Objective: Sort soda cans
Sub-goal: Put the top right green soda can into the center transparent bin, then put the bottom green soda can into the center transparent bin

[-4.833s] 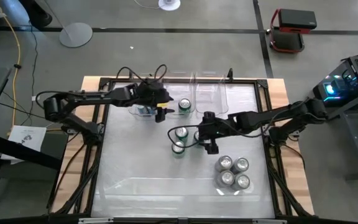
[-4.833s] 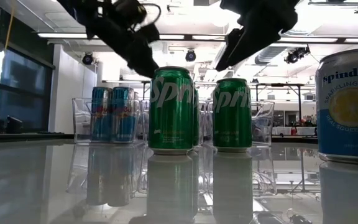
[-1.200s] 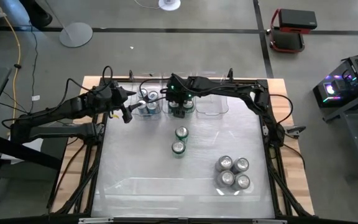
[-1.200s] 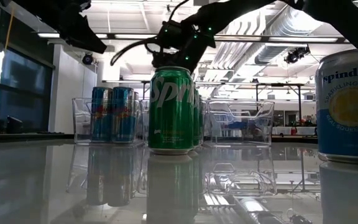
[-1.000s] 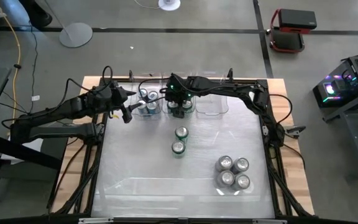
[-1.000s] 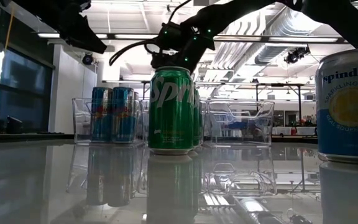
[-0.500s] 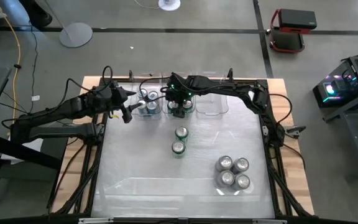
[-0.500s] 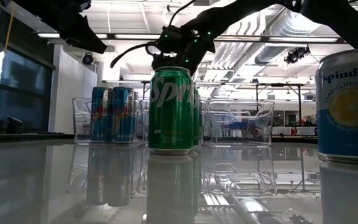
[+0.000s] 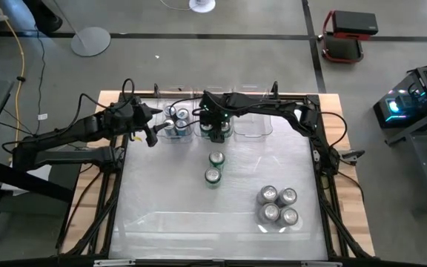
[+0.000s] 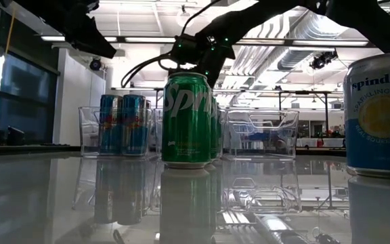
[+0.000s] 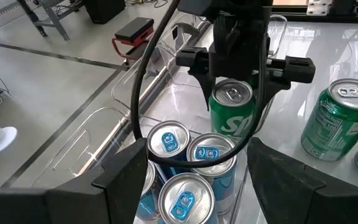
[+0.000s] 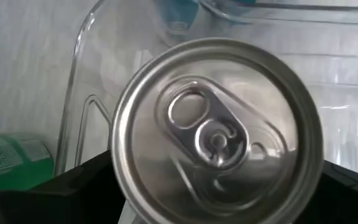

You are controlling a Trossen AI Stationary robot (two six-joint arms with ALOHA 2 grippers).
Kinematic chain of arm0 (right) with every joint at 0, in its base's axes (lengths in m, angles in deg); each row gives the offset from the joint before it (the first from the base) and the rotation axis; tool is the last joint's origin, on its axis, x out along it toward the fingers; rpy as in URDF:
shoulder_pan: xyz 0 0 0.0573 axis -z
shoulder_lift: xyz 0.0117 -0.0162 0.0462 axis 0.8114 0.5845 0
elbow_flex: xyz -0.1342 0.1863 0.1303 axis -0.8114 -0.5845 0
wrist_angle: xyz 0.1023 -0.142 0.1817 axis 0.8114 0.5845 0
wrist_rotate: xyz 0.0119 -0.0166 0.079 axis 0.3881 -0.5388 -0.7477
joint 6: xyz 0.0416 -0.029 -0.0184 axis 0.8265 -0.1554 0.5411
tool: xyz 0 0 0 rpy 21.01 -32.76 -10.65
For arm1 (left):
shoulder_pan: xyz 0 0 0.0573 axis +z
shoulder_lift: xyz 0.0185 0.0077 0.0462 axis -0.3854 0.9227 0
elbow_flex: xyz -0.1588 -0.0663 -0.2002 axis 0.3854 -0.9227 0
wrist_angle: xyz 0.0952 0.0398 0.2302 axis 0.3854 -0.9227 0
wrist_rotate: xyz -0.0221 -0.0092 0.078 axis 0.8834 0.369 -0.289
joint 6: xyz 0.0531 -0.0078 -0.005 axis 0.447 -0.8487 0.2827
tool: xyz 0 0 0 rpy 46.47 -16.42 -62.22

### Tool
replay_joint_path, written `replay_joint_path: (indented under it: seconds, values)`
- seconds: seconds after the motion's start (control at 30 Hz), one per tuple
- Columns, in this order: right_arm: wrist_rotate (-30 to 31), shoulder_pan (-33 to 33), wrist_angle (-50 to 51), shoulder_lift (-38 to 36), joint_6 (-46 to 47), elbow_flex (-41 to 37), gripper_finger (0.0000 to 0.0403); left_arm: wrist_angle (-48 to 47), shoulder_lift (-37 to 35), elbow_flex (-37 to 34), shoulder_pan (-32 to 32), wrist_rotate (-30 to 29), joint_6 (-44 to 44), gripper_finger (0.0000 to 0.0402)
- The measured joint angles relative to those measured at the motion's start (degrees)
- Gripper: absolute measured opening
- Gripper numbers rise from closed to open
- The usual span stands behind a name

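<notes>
A green-sided cylindrical metal soda can with a silver top [image 11: 232, 115] stands upright, long axis vertical, in the middle clear rectangular plastic bin [image 9: 215, 136] at the far edge of the table. The right gripper [image 11: 240, 62] is directly above it, fingers spread to either side of the can's top; the right wrist view looks straight down on the lid [image 12: 215, 132], pull tab uppermost, with the dark fingers apart on both sides of it. Whether the pads press the can's sides cannot be told. A second green can lies partly in sight beside it in that bin.

In the left clear bin [image 9: 175, 136] stand blue-sided cans with silver tops [image 11: 189, 174], upright and packed together; four lids show, one only in part, in the left wrist view. The right clear bin [image 9: 251, 132] sits just beside the middle one.

On the open white table surface [image 9: 161, 215] two more green cans [image 9: 214, 167] stand upright, one just beside the other, near the table's middle. Four silver-topped cans [image 9: 277, 205] cluster touching one another toward the near right corner; in the low view one of them [image 10: 374, 115] shows a blue and yellow label.

The left gripper [image 9: 153, 133] hovers just left of the blue cans' bin, its fingers spread and holding nothing.
</notes>
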Motion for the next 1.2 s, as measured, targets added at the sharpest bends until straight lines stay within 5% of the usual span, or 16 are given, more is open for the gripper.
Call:
replay_joint_path:
  seconds: [0.53,0.77,0.9,1.2]
  values:
    - [1.31,0.03,8.39,-0.37,-3.94,9.19,0.0342,0.00,-0.01,0.00,0.00,0.02,-0.91,0.0254]
    - [6.67,-0.22,22.12,-0.44,-3.67,20.70,0.0341,0.08,-0.02,0.00,-0.18,0.02,-1.09,0.0254]
    - [4.49,-1.25,29.85,-0.69,-3.59,25.58,0.0341,0.06,-0.02,0.00,-0.79,0.01,-2.22,0.0254]
    - [1.36,-8.97,29.32,-9.21,1.04,12.11,0.0341,0.04,-0.02,0.00,-4.01,-0.22,-2.53,0.0254]
